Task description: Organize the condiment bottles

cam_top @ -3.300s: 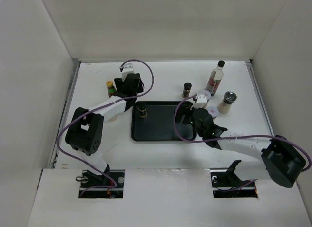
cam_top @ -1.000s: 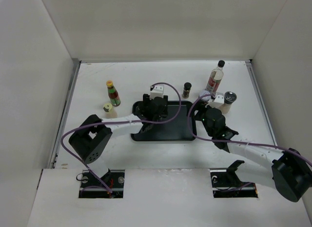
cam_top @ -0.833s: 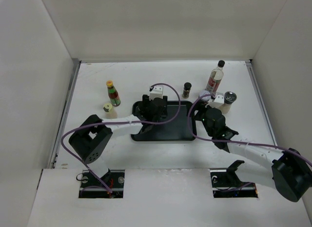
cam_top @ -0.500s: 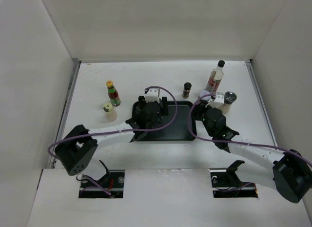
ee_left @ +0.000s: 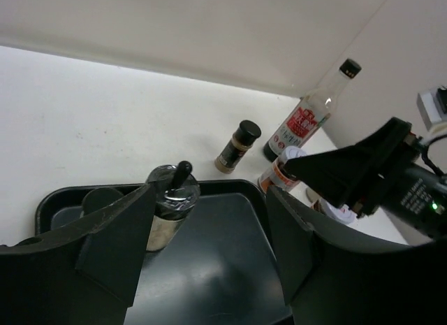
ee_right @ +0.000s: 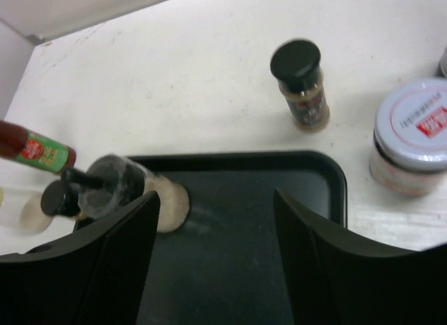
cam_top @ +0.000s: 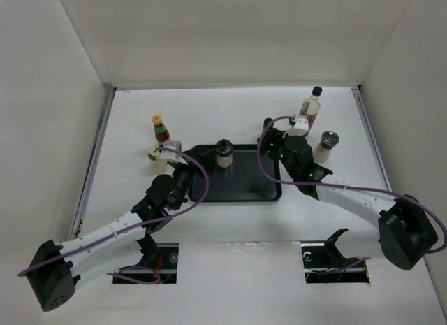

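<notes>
Two jars stand upright at the tray's (cam_top: 237, 198) back edge.
My left gripper (ee_left: 209, 199) and right gripper (ee_right: 216, 199) face the tray, jaws spread, both empty.

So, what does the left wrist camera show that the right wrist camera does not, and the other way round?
Only the left wrist: the tall clear bottle with a black cap, and part of the right arm. Only the right wrist: the red-green sauce bottle. Both: the black tray, the clear-topped jar standing in it, and the black-capped spice jar on the table beyond it.
</notes>
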`<state>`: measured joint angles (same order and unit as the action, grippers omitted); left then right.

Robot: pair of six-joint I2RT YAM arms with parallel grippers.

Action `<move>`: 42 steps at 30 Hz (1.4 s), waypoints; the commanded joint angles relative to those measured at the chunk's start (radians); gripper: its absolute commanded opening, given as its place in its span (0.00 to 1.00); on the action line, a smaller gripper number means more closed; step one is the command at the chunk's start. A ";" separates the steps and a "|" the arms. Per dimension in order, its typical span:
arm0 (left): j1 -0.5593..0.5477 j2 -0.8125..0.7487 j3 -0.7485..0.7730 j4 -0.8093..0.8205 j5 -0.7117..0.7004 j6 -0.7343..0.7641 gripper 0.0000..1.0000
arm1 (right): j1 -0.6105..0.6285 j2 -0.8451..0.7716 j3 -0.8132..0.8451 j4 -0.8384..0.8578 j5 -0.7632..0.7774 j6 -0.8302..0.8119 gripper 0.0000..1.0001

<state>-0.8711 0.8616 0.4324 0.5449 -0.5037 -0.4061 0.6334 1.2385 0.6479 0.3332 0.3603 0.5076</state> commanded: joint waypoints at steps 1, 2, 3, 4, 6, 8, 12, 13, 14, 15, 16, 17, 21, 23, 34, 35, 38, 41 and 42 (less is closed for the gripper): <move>0.046 -0.131 -0.099 0.038 0.022 -0.066 0.63 | -0.036 0.077 0.123 -0.057 0.000 -0.044 0.72; 0.062 -0.163 -0.124 0.033 0.024 -0.080 0.63 | -0.044 0.110 0.159 -0.074 0.000 -0.056 0.73; 0.085 -0.191 -0.145 0.026 0.027 -0.089 0.63 | -0.056 0.145 0.194 -0.092 0.005 -0.069 0.74; 0.105 -0.208 -0.161 0.014 0.030 -0.094 0.63 | -0.068 0.179 0.228 -0.111 0.005 -0.079 0.74; 0.154 -0.220 -0.179 -0.005 0.036 -0.111 0.63 | -0.090 0.245 0.289 -0.141 0.011 -0.098 0.74; 0.200 -0.213 -0.190 -0.011 0.043 -0.140 0.63 | -0.105 0.295 0.334 -0.161 0.034 -0.107 0.74; 0.252 -0.204 -0.219 -0.007 0.076 -0.217 0.63 | -0.128 0.390 0.403 -0.171 0.055 -0.113 0.75; 0.264 -0.196 -0.221 -0.003 0.085 -0.223 0.63 | -0.134 0.416 0.421 -0.175 0.055 -0.113 0.75; 0.275 -0.188 -0.218 -0.006 0.097 -0.227 0.63 | -0.139 0.438 0.438 -0.181 0.057 -0.112 0.75; 0.286 -0.181 -0.218 -0.008 0.111 -0.230 0.63 | -0.140 0.456 0.450 -0.181 0.057 -0.113 0.75; 0.294 -0.174 -0.216 -0.008 0.123 -0.237 0.63 | -0.143 0.470 0.461 -0.180 0.060 -0.113 0.75; 0.300 -0.170 -0.216 -0.003 0.134 -0.243 0.63 | -0.149 0.484 0.472 -0.177 0.060 -0.113 0.75; 0.317 -0.147 -0.216 0.000 0.149 -0.254 0.63 | -0.163 0.548 0.530 -0.183 0.048 -0.118 0.75; 0.320 -0.136 -0.215 0.001 0.157 -0.257 0.63 | -0.165 0.570 0.547 -0.181 0.039 -0.127 0.73; 0.326 -0.096 -0.213 0.033 0.191 -0.258 0.63 | -0.160 0.598 0.585 -0.125 0.095 -0.196 0.43; 0.326 -0.095 -0.213 0.033 0.191 -0.258 0.63 | -0.157 0.589 0.578 -0.119 0.101 -0.199 0.40; 0.327 -0.093 -0.213 0.033 0.188 -0.255 0.63 | -0.157 0.524 0.533 -0.097 0.124 -0.211 0.35; 0.326 -0.095 -0.213 0.035 0.188 -0.254 0.63 | -0.119 0.393 0.443 -0.063 0.134 -0.225 0.35; 0.323 -0.088 -0.213 0.036 0.186 -0.252 0.63 | -0.107 0.344 0.408 -0.054 0.129 -0.222 0.35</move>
<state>-0.5503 0.7696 0.2176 0.5217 -0.3279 -0.6552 0.4862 1.7500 1.1065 0.1753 0.4572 0.3073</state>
